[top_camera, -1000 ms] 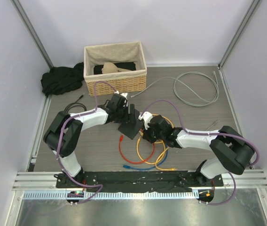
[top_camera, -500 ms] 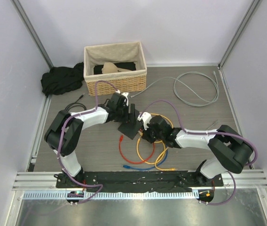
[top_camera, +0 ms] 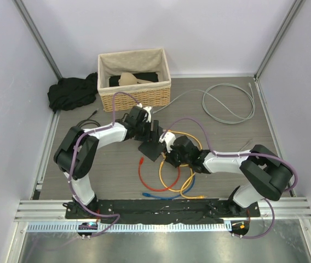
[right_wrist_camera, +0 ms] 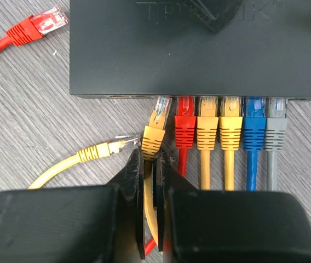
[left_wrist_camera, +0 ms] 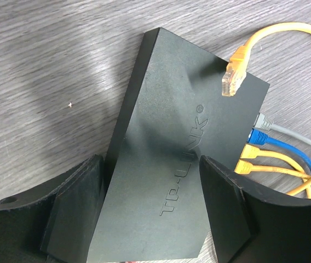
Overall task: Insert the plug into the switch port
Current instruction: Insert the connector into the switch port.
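The dark-grey switch (top_camera: 151, 149) lies on the table between the arms. My left gripper (left_wrist_camera: 151, 164) straddles it, one finger (left_wrist_camera: 73, 208) by each long side, closing but not yet clamping it. The switch's socket edge (right_wrist_camera: 177, 97) faces my right gripper (right_wrist_camera: 150, 156), which is shut on a yellow cable just behind its yellow plug (right_wrist_camera: 154, 131). That plug is tilted, its clear tip at the leftmost socket and not seated. Red, two yellow, blue and grey plugs (right_wrist_camera: 276, 129) sit in the sockets to its right. The right gripper (top_camera: 170, 152) is at the switch's near-right edge.
A loose yellow plug (right_wrist_camera: 109, 148) lies beside the right fingers, and a loose red plug (right_wrist_camera: 38, 24) lies left of the switch. Another yellow plug (left_wrist_camera: 233, 74) hangs over the switch's far corner. Coiled cables (top_camera: 169, 178), a wicker basket (top_camera: 134, 76) and a grey cable (top_camera: 226, 104) are around.
My right gripper has edged left toward the switch with the yellow plug. My left gripper has shifted slightly and is closing on the switch.
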Robot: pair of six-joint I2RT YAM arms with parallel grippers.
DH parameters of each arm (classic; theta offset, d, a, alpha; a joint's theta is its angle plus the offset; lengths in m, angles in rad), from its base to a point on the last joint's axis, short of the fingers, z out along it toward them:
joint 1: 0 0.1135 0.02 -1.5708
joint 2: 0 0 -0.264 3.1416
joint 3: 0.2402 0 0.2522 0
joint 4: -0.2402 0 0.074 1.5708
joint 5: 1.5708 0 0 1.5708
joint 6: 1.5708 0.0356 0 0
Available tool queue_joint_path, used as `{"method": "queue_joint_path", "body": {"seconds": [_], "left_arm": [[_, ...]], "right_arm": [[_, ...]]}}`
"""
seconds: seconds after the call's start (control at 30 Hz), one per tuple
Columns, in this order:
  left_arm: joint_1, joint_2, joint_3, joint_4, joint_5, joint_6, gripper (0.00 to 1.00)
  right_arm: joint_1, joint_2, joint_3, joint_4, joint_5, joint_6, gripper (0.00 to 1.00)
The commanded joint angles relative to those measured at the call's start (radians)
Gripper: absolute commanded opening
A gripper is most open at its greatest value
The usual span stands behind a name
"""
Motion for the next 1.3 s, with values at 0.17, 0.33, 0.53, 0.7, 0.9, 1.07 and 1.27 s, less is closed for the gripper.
{"method": "queue_joint_path", "body": {"seconds": [0.17,0.33,0.53,0.7,0.9,1.07,1.27], "left_arm": [[-0.012,0.073,0.003,-0.102,0.124,0.015,0.73],[-0.012,0.076,0.008,-0.142,0.106,0.033,0.72],[-0.015,0.083,0.017,-0.151,0.142,0.032,0.69],[-0.037,0.085,0.005,-0.153,0.158,0.022,0.69],[-0.058,0.080,-0.018,-0.142,0.176,0.009,0.68],[-0.060,0.070,-0.032,-0.124,0.198,-0.059,0.66],[-0.098,0.054,-0.050,-0.067,0.213,-0.154,0.66]], "right_arm": [[0.096,-0.005,0.032,0.100,0.193,-0.069,0.01],[0.125,-0.023,0.049,0.077,0.268,-0.103,0.01],[0.125,0.020,0.069,0.099,0.254,-0.099,0.01],[0.127,0.041,0.101,0.112,0.231,-0.094,0.01],[0.124,0.020,0.140,0.110,0.257,-0.118,0.01],[0.119,0.038,0.177,0.112,0.250,-0.108,0.01],[0.104,0.073,0.195,0.172,0.260,-0.077,0.01]]}}
